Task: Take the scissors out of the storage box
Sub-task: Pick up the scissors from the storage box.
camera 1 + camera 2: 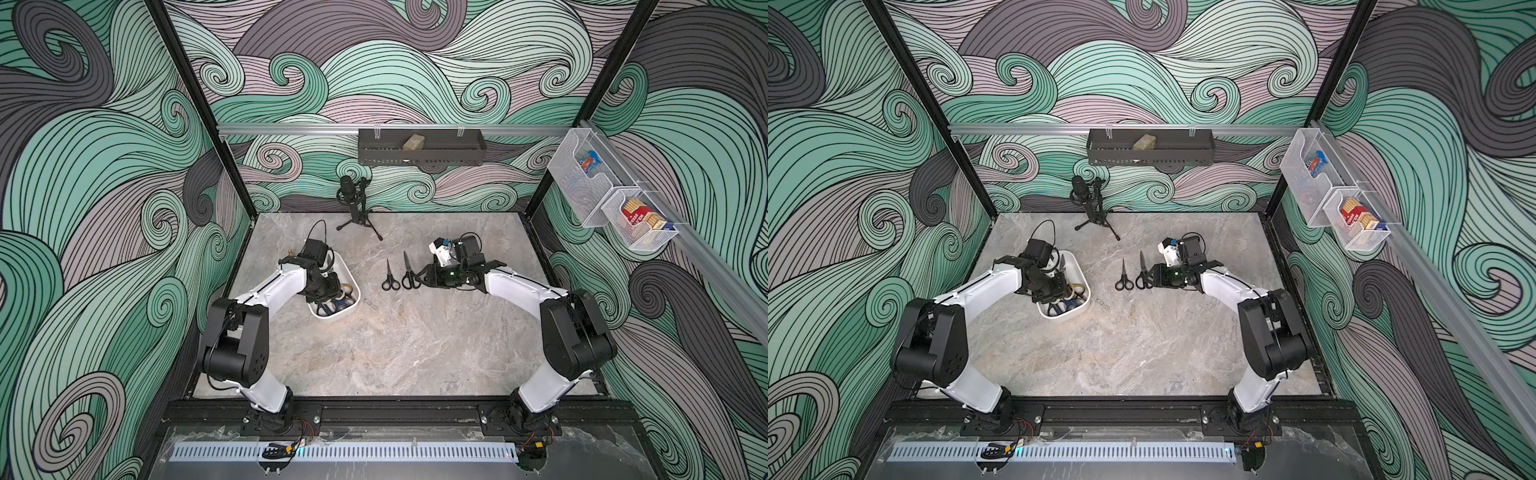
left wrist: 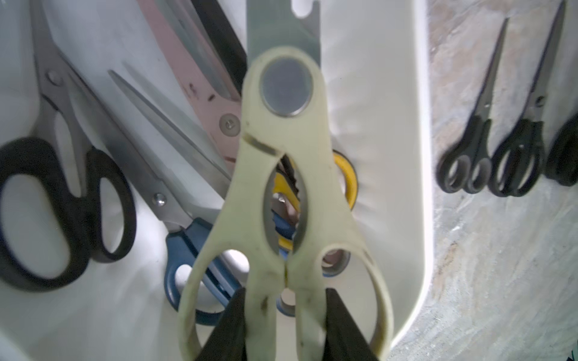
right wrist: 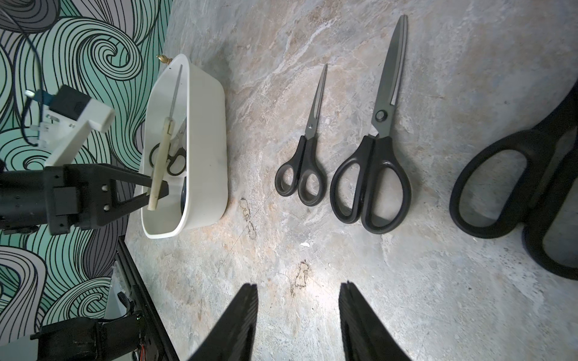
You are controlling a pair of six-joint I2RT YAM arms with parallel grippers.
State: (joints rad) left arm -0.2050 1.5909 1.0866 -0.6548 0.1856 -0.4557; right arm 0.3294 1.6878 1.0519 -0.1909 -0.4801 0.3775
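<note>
Left tool (image 2: 285,290) is clenched on the cream scissors (image 2: 297,134) by the handles, over the box (image 2: 375,125) — hard, smooth, likely heavy, so grip tight. Right tool (image 3: 297,312) hangs empty, jaws apart.

Three black scissors (image 3: 380,128) lying out, one storage box (image 3: 206,131), two wire baskets (image 1: 577,187), one microphone (image 1: 347,185)

Storage box (image 3: 206,140): plain white.
Cream scissors (image 2: 281,131): cream handles, dark specks.
Blue scissors (image 2: 184,247): blue handles.
Pink scissors (image 2: 203,93): pale pink.
Small table scissors (image 3: 308,150): black handles, grey blades.
Table (image 1: 415,353): grey-beige marble veining.
Walls (image 1: 83,187): teal, grey, lilac swirls, black outlines.
Wall tray (image 1: 422,153): black.
Mesh baskets (image 1: 569,183): white.
</note>
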